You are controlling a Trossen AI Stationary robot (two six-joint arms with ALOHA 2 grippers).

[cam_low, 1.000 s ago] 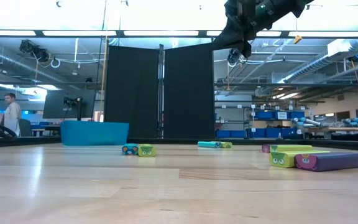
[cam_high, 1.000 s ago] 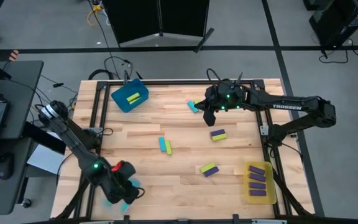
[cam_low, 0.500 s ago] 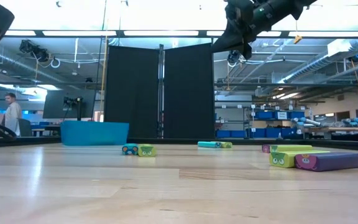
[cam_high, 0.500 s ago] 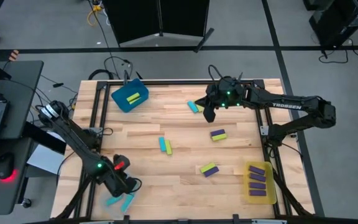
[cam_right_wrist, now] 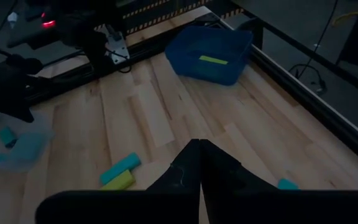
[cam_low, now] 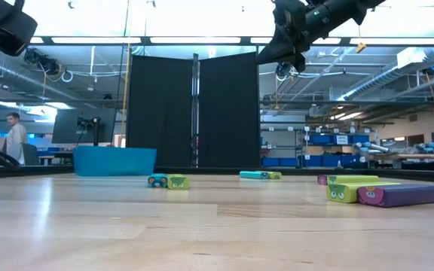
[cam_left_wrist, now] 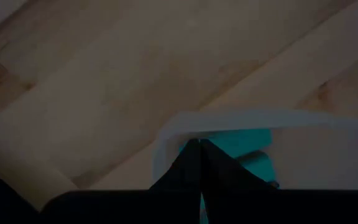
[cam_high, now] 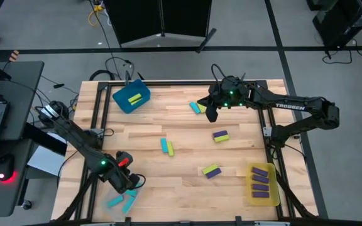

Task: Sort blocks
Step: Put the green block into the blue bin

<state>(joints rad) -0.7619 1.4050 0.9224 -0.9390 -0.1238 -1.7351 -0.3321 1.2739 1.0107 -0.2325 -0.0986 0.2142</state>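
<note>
My left gripper (cam_high: pixel 128 181) (cam_left_wrist: pixel 199 144) is shut and empty. It hovers just past the far rim of a clear bin (cam_high: pixel 113 196) (cam_left_wrist: pixel 260 116) near the table's near-left corner, which holds cyan blocks (cam_high: pixel 129 202) (cam_left_wrist: pixel 244 140). My right gripper (cam_high: pixel 210 115) (cam_right_wrist: pixel 199 144) is shut and empty. It is raised above the table's far middle, beside a cyan and green pair (cam_high: pixel 197 108). Loose pairs lying flat on the table are cyan and green (cam_high: pixel 167 147), purple and green (cam_high: pixel 220 135), and green and purple (cam_high: pixel 211 171).
A blue bin (cam_high: pixel 131 98) (cam_right_wrist: pixel 213 53) at the far left holds two green blocks. A yellow bin (cam_high: pixel 261 183) at the near right holds several purple blocks. Bare wood lies between the loose pairs. A person (cam_low: pixel 13 139) stands far off in the room.
My left gripper has moved from over the clear bin and drawn back a little toward the far edge. It now shows at the top left of the low view. Two cyan blocks that it covered lie uncovered in the bin.
</note>
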